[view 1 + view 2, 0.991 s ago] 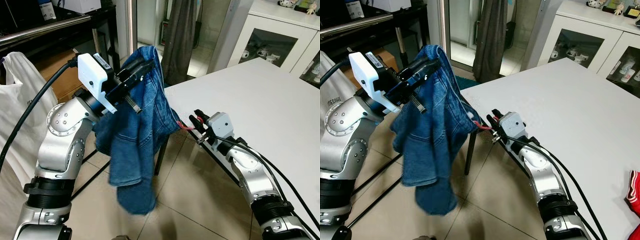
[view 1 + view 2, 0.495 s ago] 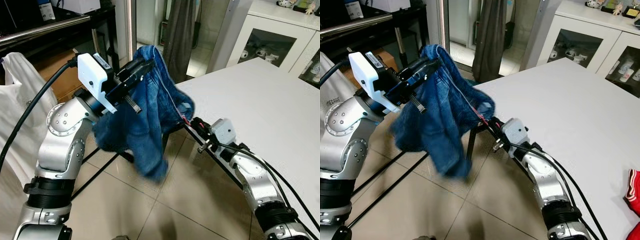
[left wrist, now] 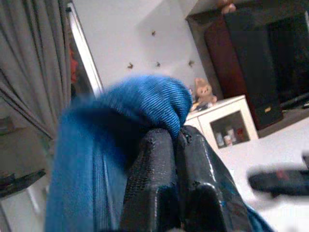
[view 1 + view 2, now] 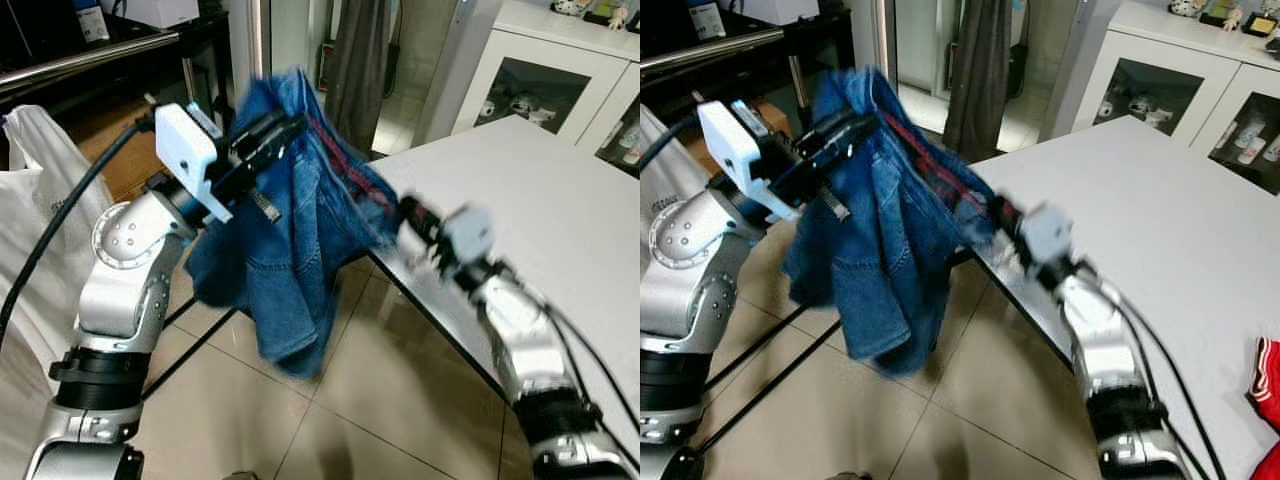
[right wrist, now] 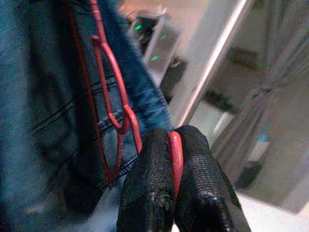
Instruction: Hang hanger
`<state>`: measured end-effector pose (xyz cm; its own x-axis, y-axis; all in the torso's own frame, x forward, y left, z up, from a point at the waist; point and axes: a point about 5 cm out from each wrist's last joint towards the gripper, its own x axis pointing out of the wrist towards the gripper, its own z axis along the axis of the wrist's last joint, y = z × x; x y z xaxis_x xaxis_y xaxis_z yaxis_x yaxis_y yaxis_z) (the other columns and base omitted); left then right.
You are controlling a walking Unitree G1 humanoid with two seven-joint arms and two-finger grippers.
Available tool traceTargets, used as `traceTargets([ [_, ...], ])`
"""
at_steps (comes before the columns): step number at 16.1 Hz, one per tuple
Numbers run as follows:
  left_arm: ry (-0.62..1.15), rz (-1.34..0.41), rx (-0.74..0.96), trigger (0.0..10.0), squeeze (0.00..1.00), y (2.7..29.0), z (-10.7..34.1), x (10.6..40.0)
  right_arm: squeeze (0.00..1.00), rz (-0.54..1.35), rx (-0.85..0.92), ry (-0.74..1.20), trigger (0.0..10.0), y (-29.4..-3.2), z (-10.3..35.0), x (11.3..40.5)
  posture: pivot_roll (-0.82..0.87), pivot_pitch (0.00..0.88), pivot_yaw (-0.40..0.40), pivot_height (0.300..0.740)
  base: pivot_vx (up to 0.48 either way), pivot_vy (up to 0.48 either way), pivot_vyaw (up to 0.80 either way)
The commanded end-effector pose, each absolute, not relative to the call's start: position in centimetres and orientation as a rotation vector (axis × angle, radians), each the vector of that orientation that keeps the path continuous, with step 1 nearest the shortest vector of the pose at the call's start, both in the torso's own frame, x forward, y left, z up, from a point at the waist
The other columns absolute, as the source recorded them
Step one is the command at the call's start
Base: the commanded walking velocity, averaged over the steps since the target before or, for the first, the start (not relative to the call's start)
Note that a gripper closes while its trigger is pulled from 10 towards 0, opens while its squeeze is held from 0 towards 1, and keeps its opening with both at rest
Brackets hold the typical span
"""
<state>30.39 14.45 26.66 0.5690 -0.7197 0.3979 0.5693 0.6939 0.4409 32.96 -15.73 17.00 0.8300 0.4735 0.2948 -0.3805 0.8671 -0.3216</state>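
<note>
Two grippers are sharing one load. The left gripper (image 4: 285, 128) is pinching the top fold of the jeans (image 4: 290, 250), its jaws clenched on the denim, as the left wrist view is showing. The right gripper (image 5: 175, 166) is holding the red wire of the hanger (image 5: 108, 87), jaws closed on it, with the wire running up into the cloth. From the head, the hanger is appearing as a red line (image 4: 940, 165) lying inside the raised fold, between the two grippers. The jeans are hanging in the air beside the corner of the white worktop (image 4: 560, 190), clear of the tiled floor (image 4: 330, 420). The right arm is blurred, so it is judged to be in motion.

Step in hand, as judged: seating the hanger within the jeans while the left gripper is bearing the weight. A metal rail (image 4: 90, 58) is running behind the left arm and may be the hanging place, though this cannot be told. The next move is calling for the right gripper to open and draw away, leaving the hanger inside the jeans.
</note>
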Motion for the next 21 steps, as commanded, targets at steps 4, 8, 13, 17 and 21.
traceTargets([
  [4,-0.542,-0.781,0.283,10.0,0.00,14.4,25.1,29.7,0.00,0.257,-0.232,-0.428,0.0,-18.2,19.8,34.1,0.12,0.025,-0.053,0.740,0.000,0.000,0.00],
  [8,-0.517,-0.692,0.364,10.0,0.00,16.7,24.5,29.8,0.00,0.576,-0.348,-0.316,0.0,-16.8,17.9,32.3,0.13,0.027,-0.065,0.740,0.000,0.000,0.00],
  [13,-0.702,-0.600,0.182,10.0,0.00,18.9,30.1,29.1,0.00,0.681,-0.528,-0.244,0.0,-17.3,17.3,31.0,0.13,0.024,-0.068,0.740,0.000,0.000,0.00],
  [17,-0.690,-0.547,0.191,10.0,0.00,20.1,30.1,29.4,0.00,0.674,-0.466,-0.239,0.0,-18.1,17.4,30.6,0.13,0.017,-0.063,0.740,0.000,0.000,0.00],
  [21,-0.579,-0.665,0.154,10.0,0.00,17.3,26.9,28.7,0.00,0.556,-0.084,-0.402,0.0,-19.5,21.4,30.9,0.13,0.010,-0.055,0.740,0.000,0.000,0.00],
])
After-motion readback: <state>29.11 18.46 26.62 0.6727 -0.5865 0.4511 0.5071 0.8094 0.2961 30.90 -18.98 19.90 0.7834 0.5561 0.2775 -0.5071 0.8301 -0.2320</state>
